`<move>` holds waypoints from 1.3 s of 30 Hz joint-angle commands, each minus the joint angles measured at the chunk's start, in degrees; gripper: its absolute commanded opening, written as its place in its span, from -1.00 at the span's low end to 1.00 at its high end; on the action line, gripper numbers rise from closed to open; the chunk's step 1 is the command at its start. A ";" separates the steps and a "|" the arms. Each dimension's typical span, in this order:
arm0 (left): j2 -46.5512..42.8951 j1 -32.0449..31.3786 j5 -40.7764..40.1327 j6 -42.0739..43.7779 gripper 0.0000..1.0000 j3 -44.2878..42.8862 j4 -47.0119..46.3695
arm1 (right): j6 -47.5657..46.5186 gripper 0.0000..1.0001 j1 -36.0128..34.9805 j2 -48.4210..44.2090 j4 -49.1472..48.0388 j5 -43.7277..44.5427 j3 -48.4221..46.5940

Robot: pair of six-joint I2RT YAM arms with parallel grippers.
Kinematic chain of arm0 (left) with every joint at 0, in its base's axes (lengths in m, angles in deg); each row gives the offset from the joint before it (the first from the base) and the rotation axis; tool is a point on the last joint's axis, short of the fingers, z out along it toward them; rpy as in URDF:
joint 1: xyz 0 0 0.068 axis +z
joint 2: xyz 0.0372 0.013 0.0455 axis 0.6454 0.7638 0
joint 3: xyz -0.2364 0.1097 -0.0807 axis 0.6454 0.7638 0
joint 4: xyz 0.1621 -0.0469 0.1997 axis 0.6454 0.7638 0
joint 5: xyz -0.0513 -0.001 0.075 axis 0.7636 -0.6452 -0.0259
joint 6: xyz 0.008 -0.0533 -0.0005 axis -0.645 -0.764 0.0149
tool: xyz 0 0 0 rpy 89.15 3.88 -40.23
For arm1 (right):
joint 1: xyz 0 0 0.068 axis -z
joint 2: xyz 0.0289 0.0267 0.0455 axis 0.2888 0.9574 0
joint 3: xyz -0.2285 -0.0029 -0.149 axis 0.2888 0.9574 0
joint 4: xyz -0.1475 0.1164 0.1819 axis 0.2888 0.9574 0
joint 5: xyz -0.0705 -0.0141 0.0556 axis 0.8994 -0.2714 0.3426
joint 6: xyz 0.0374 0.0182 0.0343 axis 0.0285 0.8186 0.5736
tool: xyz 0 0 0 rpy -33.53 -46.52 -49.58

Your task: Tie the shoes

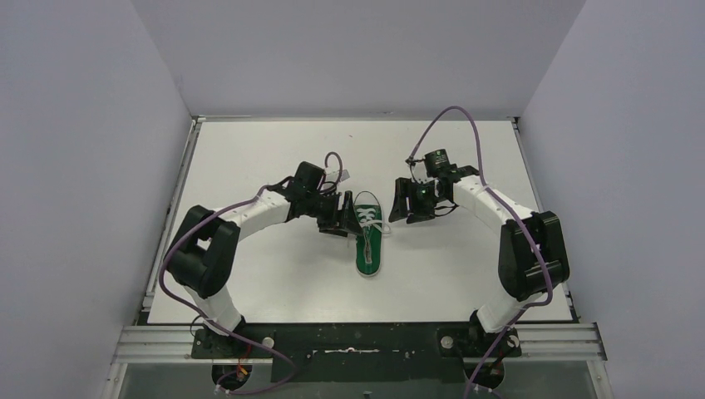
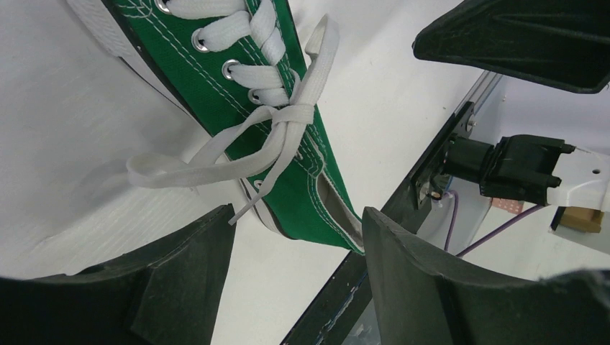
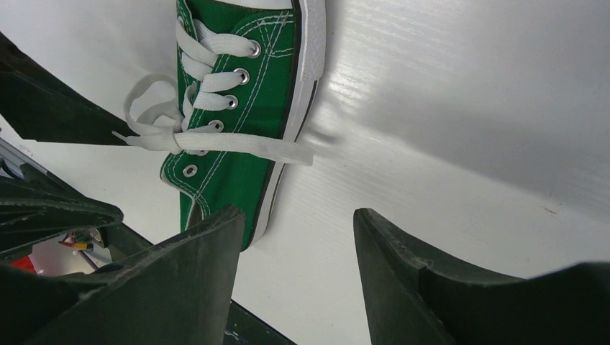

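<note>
Sneaker (image 1: 369,241) lies with laces (image 2: 286,116) crossed in one knot, left gripper (image 1: 337,219) at its 10 o'clock, right gripper (image 1: 405,207) at 2 o'clock, both released.

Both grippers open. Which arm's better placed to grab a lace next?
Left, probably. The left gripper sits right beside the shoe, with a lace tail ending by its finger. The right gripper stands off, with a gap of table between.

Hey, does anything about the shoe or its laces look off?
The laces on the green shoe look tied in a bow: one loop on each side, a loose end trailing across the sole rim onto the table. Nothing else stands out.
</note>
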 commanded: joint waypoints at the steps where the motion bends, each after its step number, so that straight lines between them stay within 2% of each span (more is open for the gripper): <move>1: -0.02 0.31 0.30 0.95 0.26 -3.58 -1.29 | -0.97 0.16 -0.13 -3.82 -1.22 -0.80 -1.92; 5: 1.97 0.68 1.68 2.37 0.19 -5.24 0.35 | -1.16 0.16 0.03 -3.79 -1.66 -0.95 -1.83; 11: 3.27 0.33 3.53 1.74 -0.35 -5.64 -0.10 | -1.50 0.16 0.08 -3.46 -1.98 -1.32 -1.94; 15: 2.56 1.20 3.62 2.40 -0.92 -4.47 1.38 | -1.26 0.18 0.19 -1.98 -2.33 -3.00 -2.38; 16: 2.20 1.61 3.43 2.73 -1.00 -4.01 2.08 | -0.97 0.22 0.17 -1.34 -2.30 -3.60 -2.58; 21: -1.28 3.14 1.91 3.77 -1.00 -0.26 4.44 | 3.29 0.50 0.60 2.00 -6.35 -9.07 -1.95; 25: -3.07 3.80 2.47 3.78 -1.00 3.77 4.41 | 6.99 0.58 0.53 4.85 -11.90 -15.00 -1.20; 34: -5.96 4.61 3.65 1.52 -1.00 11.77 1.06 | 11.89 0.52 0.55 8.99 -19.62 -21.30 -1.01; 39: -5.56 4.72 4.61 2.14 -1.00 12.58 1.01 | 14.23 0.41 0.54 11.29 -22.35 -22.73 -0.67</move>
